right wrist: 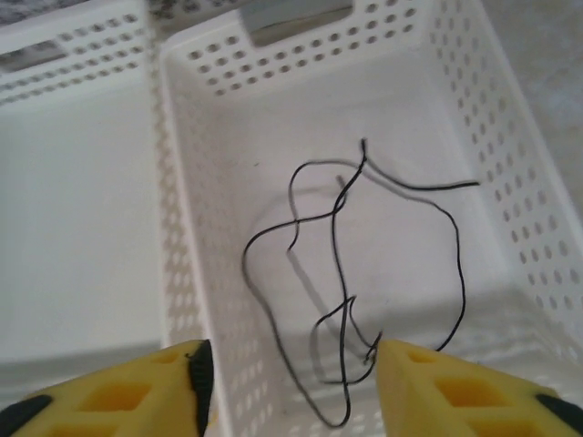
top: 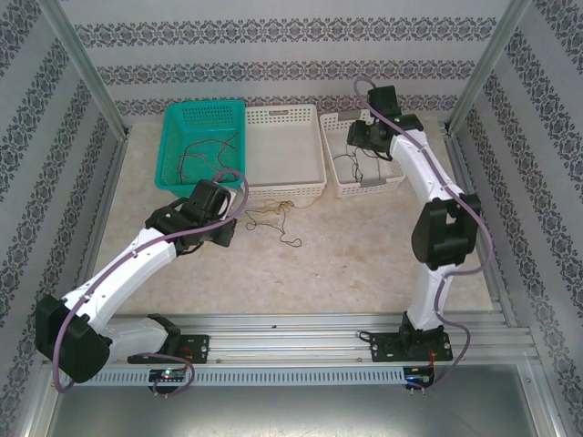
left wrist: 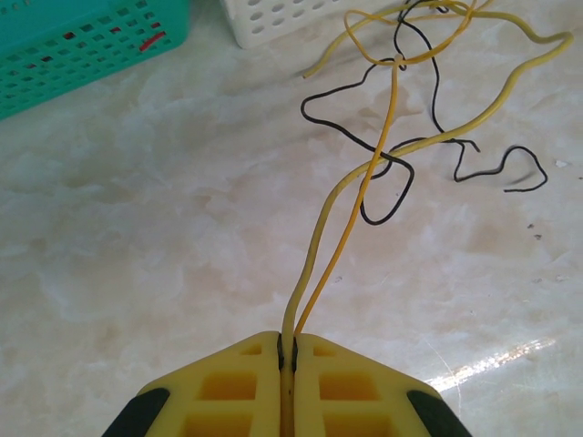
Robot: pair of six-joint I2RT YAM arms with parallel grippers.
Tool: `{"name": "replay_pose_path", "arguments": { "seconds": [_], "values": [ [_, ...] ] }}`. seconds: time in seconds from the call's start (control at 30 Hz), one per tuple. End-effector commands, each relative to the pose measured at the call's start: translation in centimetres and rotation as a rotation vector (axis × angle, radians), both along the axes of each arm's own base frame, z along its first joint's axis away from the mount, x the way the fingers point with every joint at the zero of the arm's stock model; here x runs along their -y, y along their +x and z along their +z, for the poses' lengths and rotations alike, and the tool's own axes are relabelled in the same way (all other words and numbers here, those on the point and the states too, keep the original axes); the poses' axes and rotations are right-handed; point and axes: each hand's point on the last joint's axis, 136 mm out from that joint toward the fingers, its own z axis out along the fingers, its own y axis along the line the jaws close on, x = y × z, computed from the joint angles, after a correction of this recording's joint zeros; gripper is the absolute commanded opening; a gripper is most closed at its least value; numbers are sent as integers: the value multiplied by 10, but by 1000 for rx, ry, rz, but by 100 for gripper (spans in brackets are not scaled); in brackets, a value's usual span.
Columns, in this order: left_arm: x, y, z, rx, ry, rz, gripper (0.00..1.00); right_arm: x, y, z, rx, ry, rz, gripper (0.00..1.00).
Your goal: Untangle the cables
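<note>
Left gripper (left wrist: 287, 353) pinches two thin yellow wires (left wrist: 372, 167); draw slowly away from white perforated basket (left wrist: 273, 23) so thin black wire (left wrist: 407, 188) slips off. Right gripper (right wrist: 291, 360) spread, empty

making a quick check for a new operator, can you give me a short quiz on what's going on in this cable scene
1. True or false: the left gripper is shut on two yellow cables.
2. What lies in the white basket below the right gripper? A) a red cable B) a black cable C) a yellow cable
3. What colour is the thin cable tangled with the yellow ones on the table?

Key: 1 true; 2 B; 3 black.
</note>
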Motion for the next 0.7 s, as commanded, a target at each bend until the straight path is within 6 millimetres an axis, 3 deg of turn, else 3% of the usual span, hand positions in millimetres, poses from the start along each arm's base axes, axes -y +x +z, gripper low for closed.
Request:
{"name": "replay_pose_path", "arguments": {
  "seconds": [0.0, 0.2, 0.43, 0.53, 0.67],
  "values": [
    [10, -2, -5, -17, -20, -43, 0, -37, -35, 49, 125, 157, 86, 55],
    [18, -7, -4, -27, -47, -76, 0, -108, -118, 40, 160, 314, 319, 62],
    [33, -11, 7, -2, -144, -115, 0, -168, -216, 3, 177, 390, 519, 65],
    [41, -14, 7, -25, -189, -130, 0, -181, -243, -10, 228, 369, 570, 66],
    [48, -14, 7, -35, -225, -144, 0, -202, -262, -25, 267, 387, 624, 67]
  ]
}}
